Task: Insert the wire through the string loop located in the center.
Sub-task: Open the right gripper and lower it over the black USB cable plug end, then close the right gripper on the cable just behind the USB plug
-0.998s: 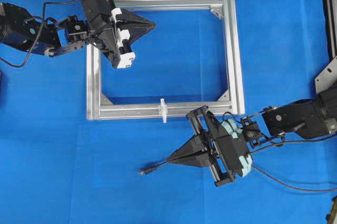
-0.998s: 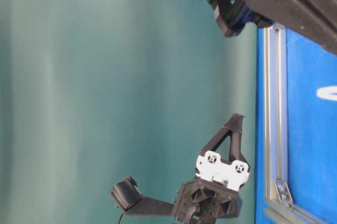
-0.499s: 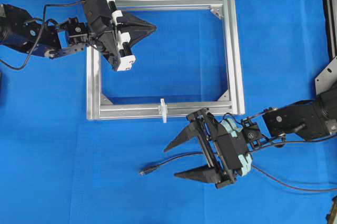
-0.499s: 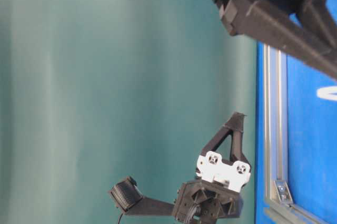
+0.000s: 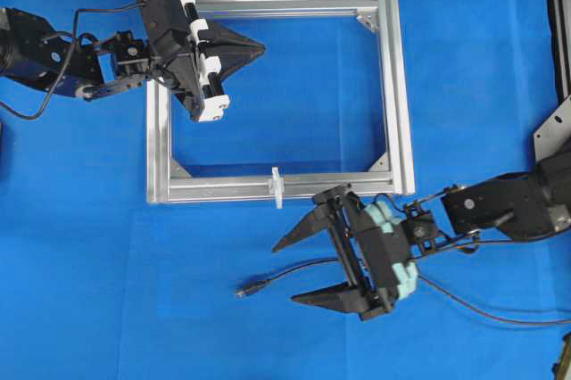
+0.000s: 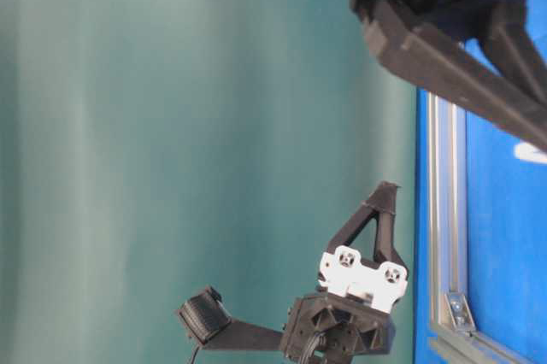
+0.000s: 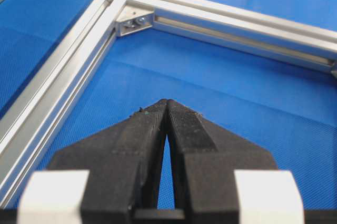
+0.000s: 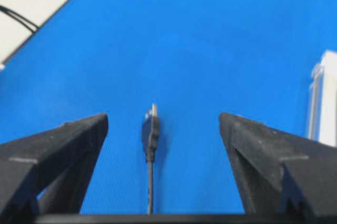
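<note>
The wire (image 5: 284, 276) lies loose on the blue tabletop (image 5: 107, 291), lower centre, its plug between the right gripper (image 5: 292, 270)'s spread jaws. The string loop (image 5: 277, 185) stands on the frame (image 5: 393, 86)'s lower rail. The left gripper (image 5: 259, 44)'s jaws are pressed together, empty. Regrasping near the plug looks next.

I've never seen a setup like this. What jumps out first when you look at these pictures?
A silver aluminium frame lies on the bright blue table, with a tiny white string loop on its near rail. The right gripper hangs wide open over the wire below the frame, while the left gripper sits shut over the frame's upper left corner.
</note>
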Controlling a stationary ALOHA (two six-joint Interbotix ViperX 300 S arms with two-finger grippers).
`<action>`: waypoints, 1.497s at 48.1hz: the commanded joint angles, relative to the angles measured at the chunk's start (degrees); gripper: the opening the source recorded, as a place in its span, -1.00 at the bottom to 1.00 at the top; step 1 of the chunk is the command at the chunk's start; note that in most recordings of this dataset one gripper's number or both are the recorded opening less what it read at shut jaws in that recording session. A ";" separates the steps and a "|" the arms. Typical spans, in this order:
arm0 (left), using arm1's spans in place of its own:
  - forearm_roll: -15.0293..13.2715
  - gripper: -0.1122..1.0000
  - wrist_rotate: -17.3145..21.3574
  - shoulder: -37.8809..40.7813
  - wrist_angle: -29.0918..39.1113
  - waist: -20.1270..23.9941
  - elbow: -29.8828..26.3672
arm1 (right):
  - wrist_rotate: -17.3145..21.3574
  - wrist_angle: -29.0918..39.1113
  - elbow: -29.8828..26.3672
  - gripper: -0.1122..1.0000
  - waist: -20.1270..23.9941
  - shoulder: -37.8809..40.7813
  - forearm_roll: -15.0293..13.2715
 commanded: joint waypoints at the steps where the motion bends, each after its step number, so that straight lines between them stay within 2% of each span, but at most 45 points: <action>1: 0.18 -0.80 0.00 -1.76 -0.26 -0.18 -0.35 | 0.09 0.44 -1.67 0.70 0.26 1.05 1.23; 17: 0.18 -0.80 0.18 -1.76 -0.18 -0.18 -0.35 | 0.18 1.05 -4.66 0.70 0.53 9.14 4.22; 31: 0.18 -0.80 0.35 -1.76 -0.18 -0.18 -0.35 | 0.18 1.05 -4.75 0.69 0.53 10.02 5.01; 35: 0.18 -0.80 0.35 -1.76 -0.18 -0.18 -0.35 | 0.18 1.05 -4.57 0.64 0.53 10.02 5.10; 39: 0.18 -0.80 0.35 -1.76 -0.26 -0.26 -0.35 | 0.09 0.79 -4.57 0.52 0.44 10.02 5.10; 42: 0.18 -0.80 0.35 -1.76 -0.18 -0.18 -0.35 | 0.09 0.79 -4.48 0.34 0.53 10.02 5.10; 52: 0.18 -0.80 0.35 -1.76 -0.18 -0.18 -0.35 | 0.09 -0.35 -3.34 -0.54 0.62 9.58 5.10; 56: 0.18 -0.80 0.44 -1.76 -0.18 -0.18 -0.35 | 0.09 -0.79 -3.08 -0.78 0.62 9.49 5.01; 58: 0.18 -0.80 0.44 -1.67 -0.18 -0.18 -0.35 | 0.09 -0.70 -3.16 -0.84 0.62 9.49 5.01; 72: 0.18 -0.80 0.44 -1.76 -0.18 -0.18 -0.35 | 0.09 -0.62 -3.34 -0.84 0.70 9.49 4.83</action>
